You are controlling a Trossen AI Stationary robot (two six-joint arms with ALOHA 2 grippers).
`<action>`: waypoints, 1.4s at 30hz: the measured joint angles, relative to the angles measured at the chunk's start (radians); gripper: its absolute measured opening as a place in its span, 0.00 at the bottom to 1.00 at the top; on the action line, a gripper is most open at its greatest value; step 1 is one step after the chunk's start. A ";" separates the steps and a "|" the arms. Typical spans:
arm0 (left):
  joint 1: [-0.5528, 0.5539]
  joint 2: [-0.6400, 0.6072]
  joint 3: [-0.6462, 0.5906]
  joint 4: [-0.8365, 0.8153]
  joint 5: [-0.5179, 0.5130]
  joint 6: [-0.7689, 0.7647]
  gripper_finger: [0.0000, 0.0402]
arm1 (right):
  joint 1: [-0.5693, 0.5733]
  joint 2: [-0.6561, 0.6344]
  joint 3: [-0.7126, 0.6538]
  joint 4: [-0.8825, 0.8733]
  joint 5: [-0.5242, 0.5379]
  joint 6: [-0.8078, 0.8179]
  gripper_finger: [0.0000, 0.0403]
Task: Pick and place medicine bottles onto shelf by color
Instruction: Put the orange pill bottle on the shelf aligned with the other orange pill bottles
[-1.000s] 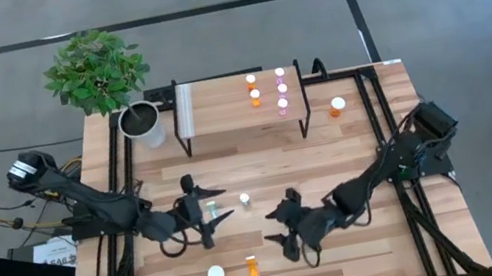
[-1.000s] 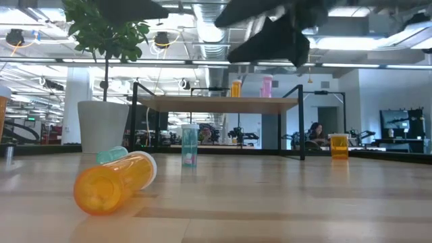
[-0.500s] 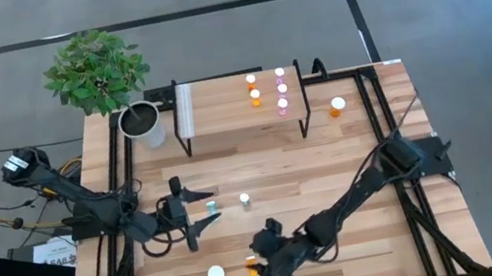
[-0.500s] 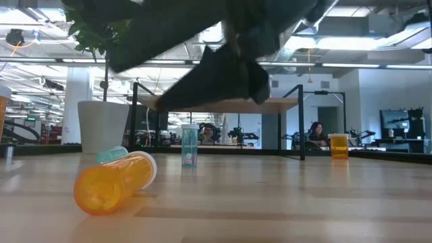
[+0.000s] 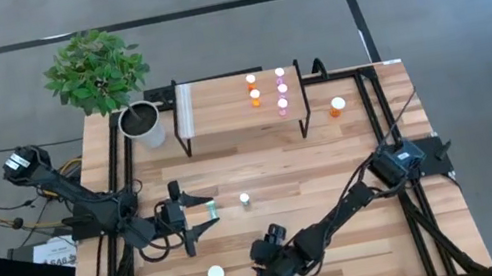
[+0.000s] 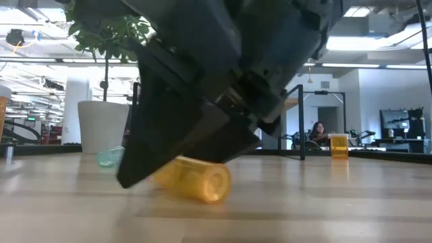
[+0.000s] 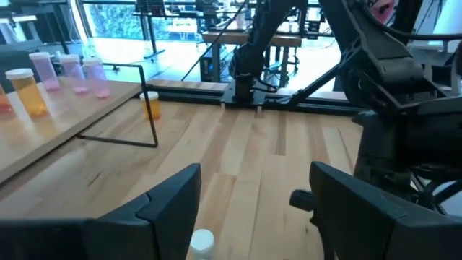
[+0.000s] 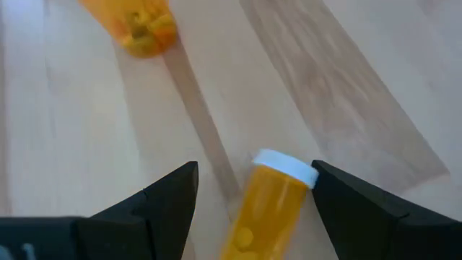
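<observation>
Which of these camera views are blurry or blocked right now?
Low view: the right gripper looms dark and close, hiding most of the shelf. Right wrist view: a lying orange bottle between the open fingers is soft-edged, another orange bottle smeared. High view: sharp.

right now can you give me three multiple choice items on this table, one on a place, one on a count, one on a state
1. Where does the plant pot stand?
A. beside the shelf
B. on the shelf
C. at the table's near edge

2. How many bottles stand on the shelf?
A. two
B. five
C. nine

3. How does the orange bottle between the right gripper fingers lie?
A. upright
B. on its side
C. capless

Answers: 1 A, the high view shows the pot just off the shelf's end. 2 B, two orange and three pink caps show there. 3 B, the right wrist view shows it lying flat, cap on, fingers open around it.
</observation>
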 joint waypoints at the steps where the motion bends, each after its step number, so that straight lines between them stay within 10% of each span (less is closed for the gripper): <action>1: 0.000 0.000 0.000 0.000 0.000 -0.001 0.61 | 0.003 -0.002 0.000 -0.030 0.002 0.008 0.72; 26: 0.000 0.000 0.000 0.003 -0.007 -0.034 0.61 | 0.031 -0.051 -0.014 -0.326 -0.040 -0.088 0.72; 42: 0.000 0.000 0.000 0.003 -0.006 -0.036 0.61 | 0.025 -0.048 -0.017 -0.276 -0.097 -0.147 0.43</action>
